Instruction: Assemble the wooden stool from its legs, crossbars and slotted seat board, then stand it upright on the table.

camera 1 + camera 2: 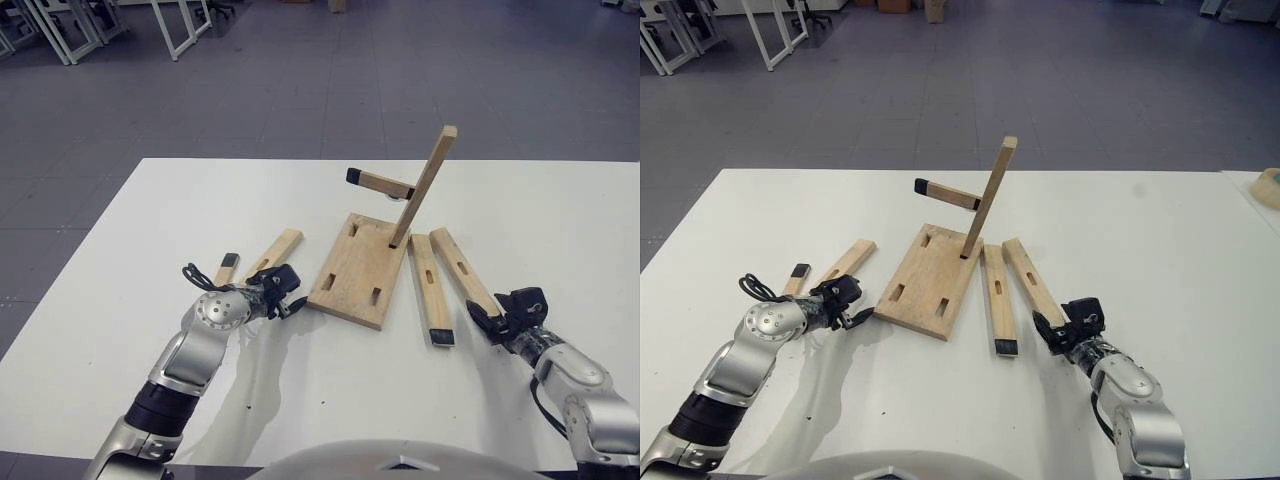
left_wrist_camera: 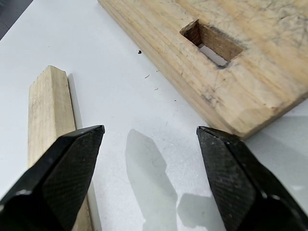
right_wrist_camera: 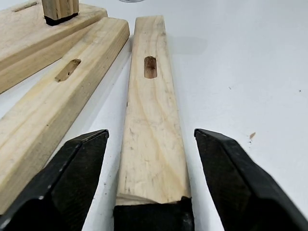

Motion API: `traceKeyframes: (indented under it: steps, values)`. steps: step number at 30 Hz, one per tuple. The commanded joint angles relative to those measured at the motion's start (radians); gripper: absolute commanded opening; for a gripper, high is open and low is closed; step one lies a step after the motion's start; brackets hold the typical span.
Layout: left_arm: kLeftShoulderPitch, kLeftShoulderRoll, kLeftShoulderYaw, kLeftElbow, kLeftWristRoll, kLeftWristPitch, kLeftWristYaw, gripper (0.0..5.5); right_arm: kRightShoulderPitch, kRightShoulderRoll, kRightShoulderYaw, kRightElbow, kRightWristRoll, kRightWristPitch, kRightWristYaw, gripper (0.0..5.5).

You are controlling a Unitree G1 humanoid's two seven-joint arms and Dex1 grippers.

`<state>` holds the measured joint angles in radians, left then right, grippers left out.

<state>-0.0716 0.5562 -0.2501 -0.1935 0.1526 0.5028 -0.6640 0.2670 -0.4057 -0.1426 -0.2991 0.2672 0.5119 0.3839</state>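
Left eye view: seat board (image 1: 355, 270) lies flat mid-table, with one leg (image 1: 424, 185) standing tilted in a slot. The left gripper (image 2: 150, 132) is spread wide over the table (image 1: 150, 230), between a loose bar (image 2: 48, 110) and the board's corner. The right gripper (image 3: 151, 134) is spread wide, straddling the black-capped end of the outer loose leg (image 3: 151, 110).

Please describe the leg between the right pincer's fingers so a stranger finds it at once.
Find the seat board on the white table. Two slotted legs lie to its right: beyond the inner leg is the outer leg, its black end inside the open right pincer.
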Motion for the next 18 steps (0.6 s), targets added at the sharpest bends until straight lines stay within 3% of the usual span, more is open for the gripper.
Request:
traceKeyframes:
  steps: [1, 8, 12, 18]
  values:
    - [0.008, -0.009, -0.022, 0.022, -0.003, 0.02, -0.001, 3.57, -0.015, -0.019, 0.025, 0.04, -0.051, -0.006, -0.011, 3.35]
    - [-0.001, -0.014, -0.03, 0.024, -0.006, 0.023, 0.006, 3.57, -0.012, 0.02, 0.007, 0.019, -0.034, -0.035, -0.02, 2.09]
    - [-0.009, -0.017, -0.044, 0.011, -0.023, 0.033, -0.012, 3.57, -0.109, 0.038, -0.08, -0.017, -0.006, -0.085, -0.076, 2.04]
    - [-0.052, -0.06, -0.116, -0.035, -0.068, 0.052, -0.064, 3.57, -0.471, 0.045, -0.194, -0.152, 0.18, -0.016, -0.16, 2.04]
